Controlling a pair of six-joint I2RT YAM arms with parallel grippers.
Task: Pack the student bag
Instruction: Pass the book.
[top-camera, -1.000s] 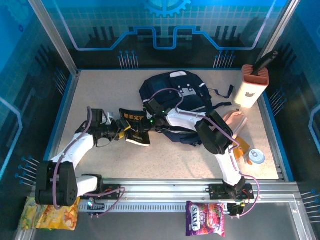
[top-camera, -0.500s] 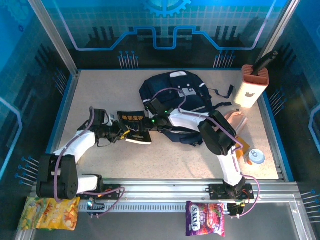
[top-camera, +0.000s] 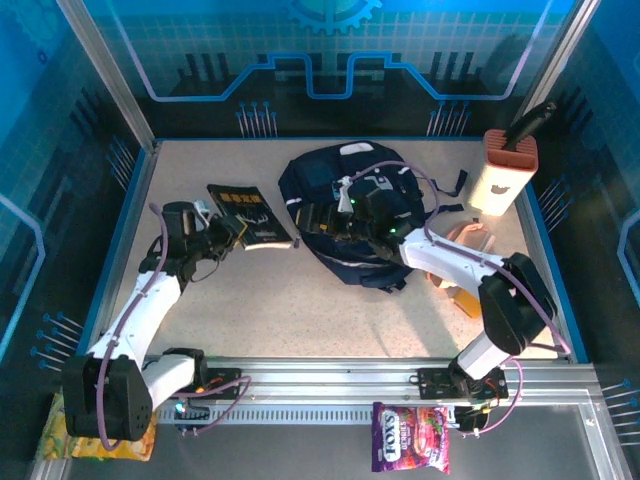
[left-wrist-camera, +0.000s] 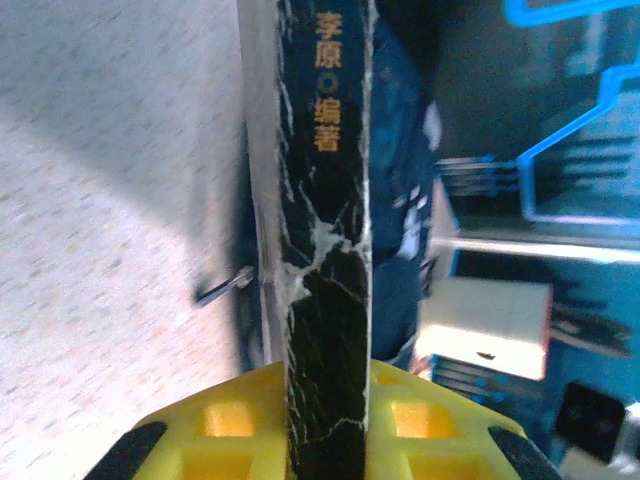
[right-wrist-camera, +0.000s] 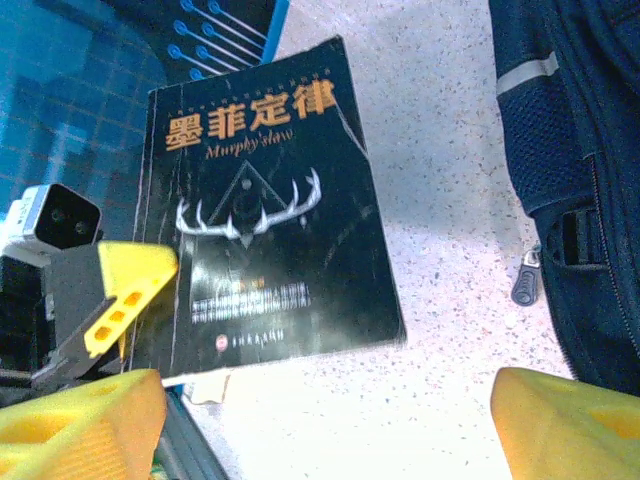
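Book (top-camera: 248, 215) has shifted: left hand (top-camera: 224, 231), clamped on its edge, has carried it off to the left of the bag (top-camera: 345, 262). Right hand (right-wrist-camera: 320, 420) let go and is now wide open over the bag's left side. Bag lies on the table (top-camera: 300, 320), with the book still unpacked.

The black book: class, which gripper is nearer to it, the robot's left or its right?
Left. The left gripper is shut on the black book. The right gripper is open beside the student bag, apart from the book.
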